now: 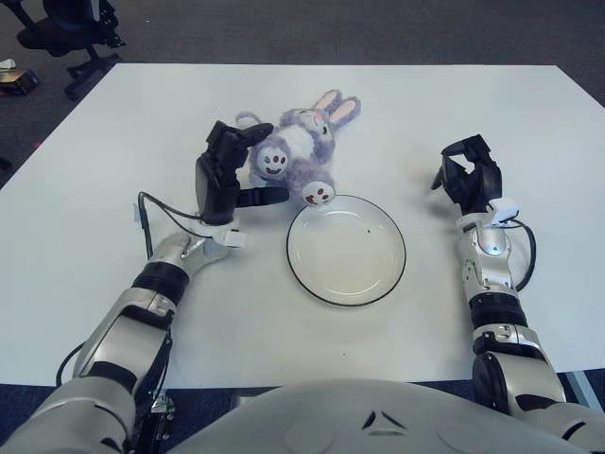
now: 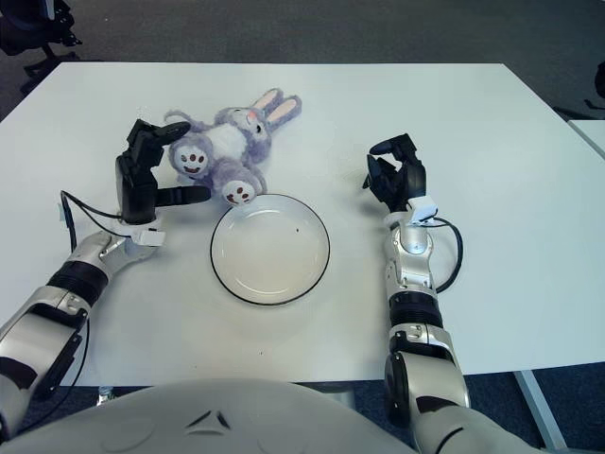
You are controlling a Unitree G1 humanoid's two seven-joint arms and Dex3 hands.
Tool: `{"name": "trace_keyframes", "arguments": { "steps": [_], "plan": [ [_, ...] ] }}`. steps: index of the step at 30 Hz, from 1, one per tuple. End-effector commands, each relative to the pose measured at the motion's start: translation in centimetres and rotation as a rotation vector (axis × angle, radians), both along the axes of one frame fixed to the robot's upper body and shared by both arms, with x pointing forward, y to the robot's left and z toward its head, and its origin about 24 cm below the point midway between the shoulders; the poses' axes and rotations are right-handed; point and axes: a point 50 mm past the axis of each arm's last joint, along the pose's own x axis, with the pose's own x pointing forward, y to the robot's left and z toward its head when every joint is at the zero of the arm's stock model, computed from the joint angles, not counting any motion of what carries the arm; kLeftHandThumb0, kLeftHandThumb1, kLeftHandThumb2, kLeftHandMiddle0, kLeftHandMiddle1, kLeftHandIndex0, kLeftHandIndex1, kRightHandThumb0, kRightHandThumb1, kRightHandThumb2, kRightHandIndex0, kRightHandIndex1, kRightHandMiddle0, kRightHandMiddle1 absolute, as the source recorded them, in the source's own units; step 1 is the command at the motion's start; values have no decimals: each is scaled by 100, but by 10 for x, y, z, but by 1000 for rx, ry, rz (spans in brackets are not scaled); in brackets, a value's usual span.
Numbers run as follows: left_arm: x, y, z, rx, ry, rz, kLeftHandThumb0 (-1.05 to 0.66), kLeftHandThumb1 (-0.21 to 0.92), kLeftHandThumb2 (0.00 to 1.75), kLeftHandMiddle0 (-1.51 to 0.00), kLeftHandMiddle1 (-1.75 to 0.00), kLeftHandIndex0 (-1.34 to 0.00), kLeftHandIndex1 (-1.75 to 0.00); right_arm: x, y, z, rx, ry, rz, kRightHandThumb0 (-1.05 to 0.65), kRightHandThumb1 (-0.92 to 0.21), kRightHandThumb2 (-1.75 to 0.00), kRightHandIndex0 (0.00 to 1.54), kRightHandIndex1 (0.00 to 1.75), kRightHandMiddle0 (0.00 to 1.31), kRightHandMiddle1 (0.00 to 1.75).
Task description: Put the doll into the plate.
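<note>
The left hand (image 1: 230, 168), fingers spread and empty, sits just left of the fluffy purple-and-white plush rabbit doll (image 1: 295, 147), whose long axis runs away to the right. The white black-rimmed plate (image 1: 346, 250) lies right of it. The right hand (image 1: 470, 177) idles to the right of the plate.

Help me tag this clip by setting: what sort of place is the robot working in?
Probably an office or lab rather than a home: a large plain white table stands on dark carpet, with a wheeled office chair at the far left. On the table are only a plush rabbit doll and a plate.
</note>
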Motion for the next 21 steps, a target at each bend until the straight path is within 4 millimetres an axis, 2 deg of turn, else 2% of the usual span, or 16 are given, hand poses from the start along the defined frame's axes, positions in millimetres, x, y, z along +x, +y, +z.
{"name": "trace_keyframes", "arguments": {
  "steps": [1, 7, 21],
  "plan": [
    [-10, 4, -27, 82, 129, 19, -7, 87, 9, -30, -106, -24, -79, -29, 4, -50, 24, 192, -14, -36, -92, -38, 95, 175, 35, 160],
    [-9, 4, -27, 121, 157, 11, -18, 86, 2, -26, -95, -25, -75, -29, 4, -51, 23, 193, -13, -35, -92, -38, 95, 175, 35, 160],
    [-5, 3, -26, 157, 191, 31, -19, 88, 1, -24, -94, -25, -71, -30, 5, -50, 18, 193, -11, -35, -92, -38, 94, 175, 35, 160]
  ]
}}
